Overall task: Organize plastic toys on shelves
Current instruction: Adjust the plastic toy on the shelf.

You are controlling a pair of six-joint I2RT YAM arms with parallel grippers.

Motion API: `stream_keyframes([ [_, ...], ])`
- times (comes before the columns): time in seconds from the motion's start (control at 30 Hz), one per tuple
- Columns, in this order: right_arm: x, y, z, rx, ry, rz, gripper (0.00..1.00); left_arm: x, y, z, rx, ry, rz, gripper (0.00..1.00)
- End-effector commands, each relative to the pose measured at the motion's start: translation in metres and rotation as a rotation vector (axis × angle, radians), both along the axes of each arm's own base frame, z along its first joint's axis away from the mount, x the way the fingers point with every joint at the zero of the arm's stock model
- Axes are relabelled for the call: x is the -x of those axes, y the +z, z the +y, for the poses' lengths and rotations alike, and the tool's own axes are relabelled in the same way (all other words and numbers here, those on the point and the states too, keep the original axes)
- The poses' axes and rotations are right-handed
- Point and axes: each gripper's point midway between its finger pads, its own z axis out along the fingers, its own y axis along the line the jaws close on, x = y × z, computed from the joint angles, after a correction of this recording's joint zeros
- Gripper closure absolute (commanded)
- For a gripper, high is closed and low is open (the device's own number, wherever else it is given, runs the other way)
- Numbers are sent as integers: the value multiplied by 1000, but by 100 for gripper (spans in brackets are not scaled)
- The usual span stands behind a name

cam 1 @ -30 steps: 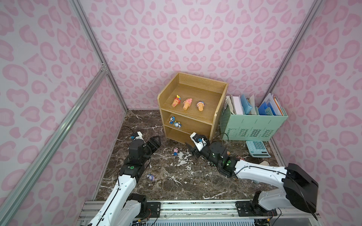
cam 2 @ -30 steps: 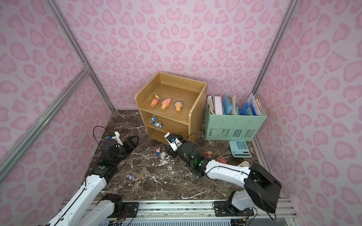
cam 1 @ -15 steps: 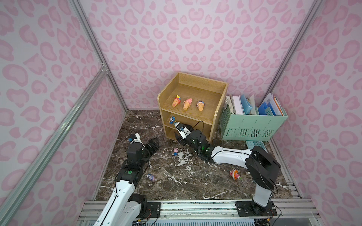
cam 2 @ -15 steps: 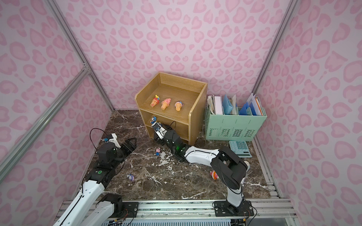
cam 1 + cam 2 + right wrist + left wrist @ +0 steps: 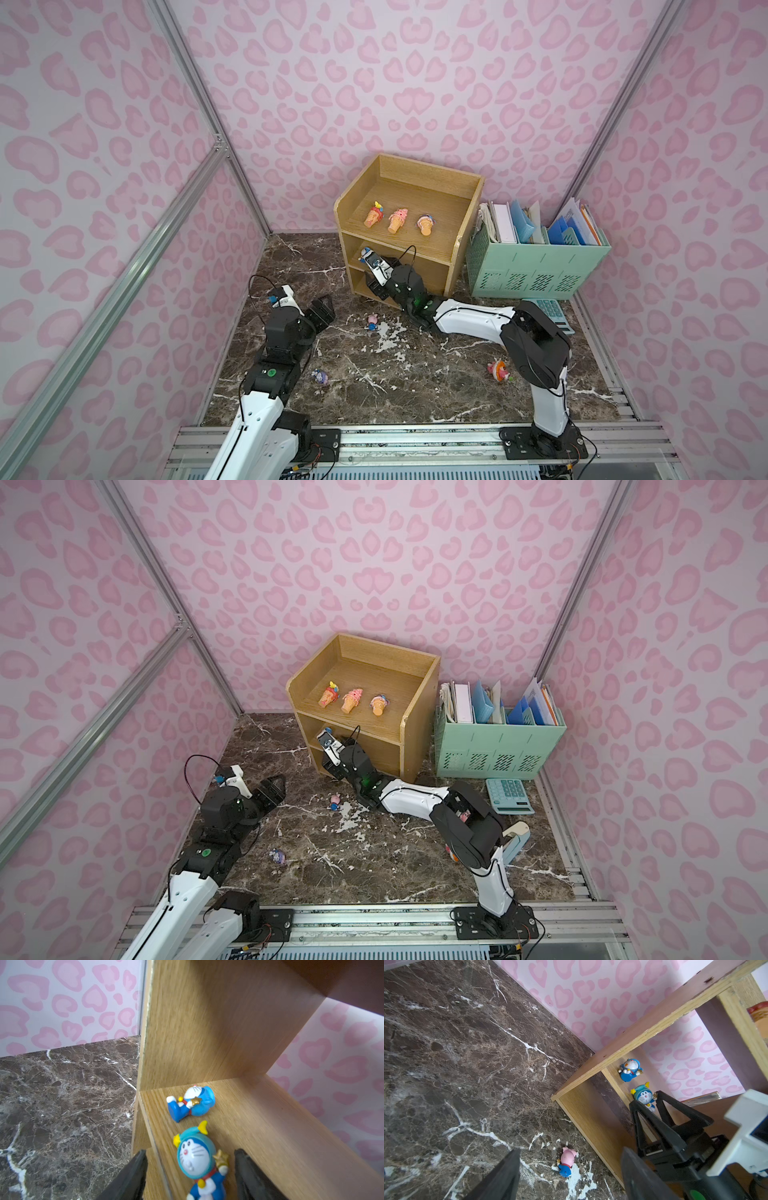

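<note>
Reading the table (image 5: 374, 395) as a clock with 12 at the back wall, we see the left arm (image 5: 266, 411) climb from the front rail at 7 o'clock. Its wrist is bent so the left gripper (image 5: 322, 311) hangs above the table pointing toward 1 o'clock, jaws spread wide and empty. A purple toy (image 5: 320, 377) lies just beside that arm. A pink toy (image 5: 372, 322) lies near the centre, in front of the shelves (image 5: 432, 174), which stand at 12. Three cone toys (image 5: 397, 220) lie in a row on the top tier. On the middle tier a lying blue toy (image 5: 191, 1103) rests near the left wall, and a second lying blue toy (image 5: 197, 1159) is just beside it. The right arm (image 5: 469, 320) rises from the rail at 5 o'clock, folds at the elbow and stretches low toward 11. That puts the right gripper (image 5: 190, 1152) at the mouth of the middle tier, jaws parted either side of the second blue toy with a gap showing, not clamped. A pink-and-orange toy (image 5: 497, 370) lies at 4 o'clock.
</note>
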Motion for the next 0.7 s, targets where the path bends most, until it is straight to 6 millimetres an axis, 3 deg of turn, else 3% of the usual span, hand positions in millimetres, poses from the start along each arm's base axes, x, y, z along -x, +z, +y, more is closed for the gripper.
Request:
stream_keyframes([
  [0.0,1,-6,2,5,16,29,36,2,1,4,-27,9,1,22],
  [0.27,4,-2,4,-9,29,35,43,5,3,5,-29,12,-3,22],
  [0.67,10,5,8,-57,15,47,44,8,7,6,-33,17,-10,22],
])
